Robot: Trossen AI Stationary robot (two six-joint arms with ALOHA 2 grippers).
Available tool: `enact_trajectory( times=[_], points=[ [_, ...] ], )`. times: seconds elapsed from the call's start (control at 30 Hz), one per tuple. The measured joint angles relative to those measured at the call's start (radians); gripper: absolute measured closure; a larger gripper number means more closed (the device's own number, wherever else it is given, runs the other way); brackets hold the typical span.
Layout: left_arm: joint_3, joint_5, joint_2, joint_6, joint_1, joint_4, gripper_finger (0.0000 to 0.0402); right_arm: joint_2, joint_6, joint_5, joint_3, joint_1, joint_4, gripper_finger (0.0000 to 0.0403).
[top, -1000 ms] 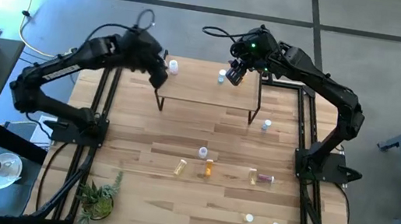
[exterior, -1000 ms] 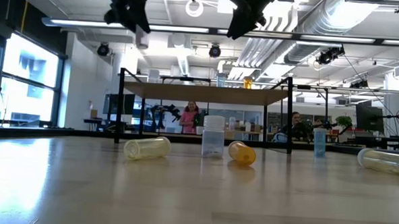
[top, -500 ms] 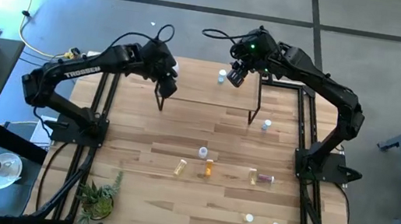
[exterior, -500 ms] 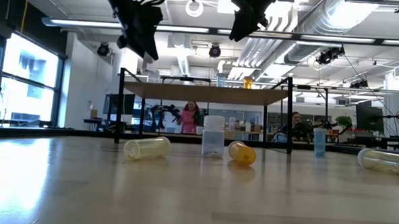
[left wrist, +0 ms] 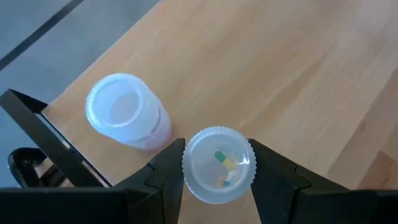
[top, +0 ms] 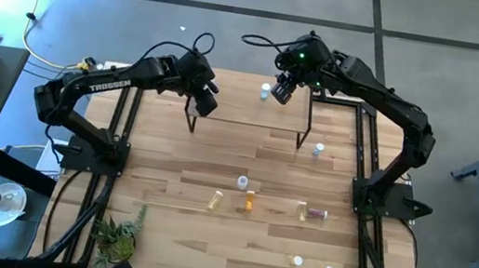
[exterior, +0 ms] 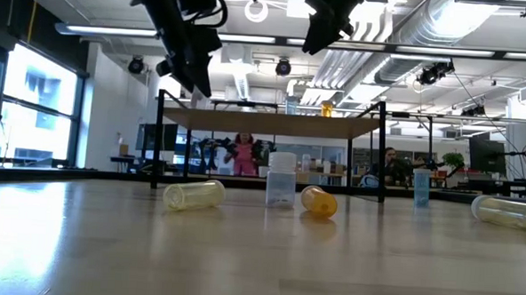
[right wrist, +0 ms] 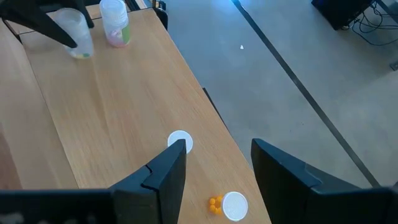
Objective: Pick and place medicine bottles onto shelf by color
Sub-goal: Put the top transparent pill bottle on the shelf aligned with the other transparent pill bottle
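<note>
Your left gripper (left wrist: 217, 180) is clamped on a clear, white-capped medicine bottle (left wrist: 218, 164) with a few coloured pills inside, over the left end of the shelf (top: 243, 106), beside one standing white-capped bottle (left wrist: 125, 119). Your right gripper (right wrist: 214, 165) hangs with fingers apart and empty above the shelf's right end, over two more bottles. The light-wood table (top: 205, 242) carries eight bottles; a person in pink stands in the room beyond.

left end effector (left wrist: 217, 163) bases cut off, held bottle (left wrist: 218, 163) body hidden
</note>
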Motion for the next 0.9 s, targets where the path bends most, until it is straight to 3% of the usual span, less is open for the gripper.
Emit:
enact_trajectory(
  times=[0.63, 0.9],
  points=[
    [0.002, -0.049, 0.009, -0.019, 0.002, -0.019, 0.0260, 0.000, 0.000, 0.000, 0.000, 0.000, 0.000, 0.0230],
    [0.001, -0.043, 0.009, -0.018, 0.003, -0.021, 0.0239, 0.000, 0.000, 0.000, 0.000, 0.000, 0.000, 0.0230]
  ],
)
